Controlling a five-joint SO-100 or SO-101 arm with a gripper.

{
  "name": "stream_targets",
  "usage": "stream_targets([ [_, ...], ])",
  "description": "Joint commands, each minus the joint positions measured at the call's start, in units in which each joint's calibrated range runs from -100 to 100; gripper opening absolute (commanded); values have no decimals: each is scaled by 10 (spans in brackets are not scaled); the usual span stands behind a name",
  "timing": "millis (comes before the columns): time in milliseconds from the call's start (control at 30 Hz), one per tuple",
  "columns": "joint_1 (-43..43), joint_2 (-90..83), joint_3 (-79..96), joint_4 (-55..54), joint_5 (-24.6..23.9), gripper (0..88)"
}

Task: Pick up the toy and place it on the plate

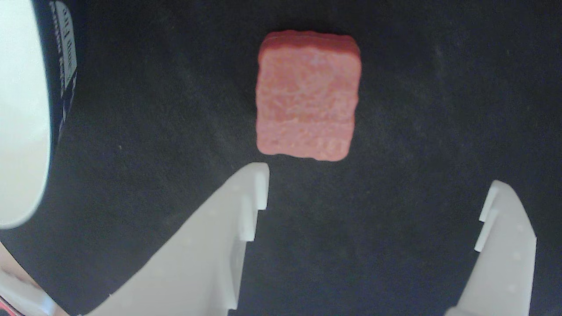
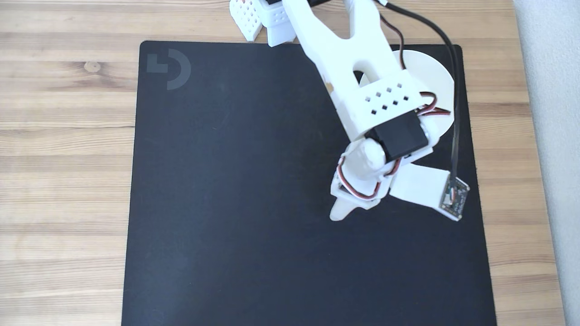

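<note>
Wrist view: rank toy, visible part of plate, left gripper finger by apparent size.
1. Left finger, close to the lens, so it looks inflated.
2. Plate, cropped; about equal to the toy, so unsure.
3. Toy.

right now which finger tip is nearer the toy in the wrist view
The left finger: its tip nearly reaches the toy's lower left corner, while the right finger sits well off to the side.

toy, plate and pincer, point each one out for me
toy (image 1: 307, 96), wrist view, middle of its top face
plate (image 1: 19, 109), wrist view, white inner surface
pincer (image 1: 377, 188), wrist view, midway between its open fingertips
</note>
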Motion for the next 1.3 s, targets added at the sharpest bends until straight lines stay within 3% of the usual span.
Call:
stream_targets([
  [0, 1, -36, -25, -4, -20, 331],
  [167, -2, -39, -25, -30, -49, 331],
  [467, -20, -34, -25, -56, -50, 331],
  [833, -31, -33, -25, 39, -45, 331],
  [1267, -31, -31, -25, 35, -46, 331],
])
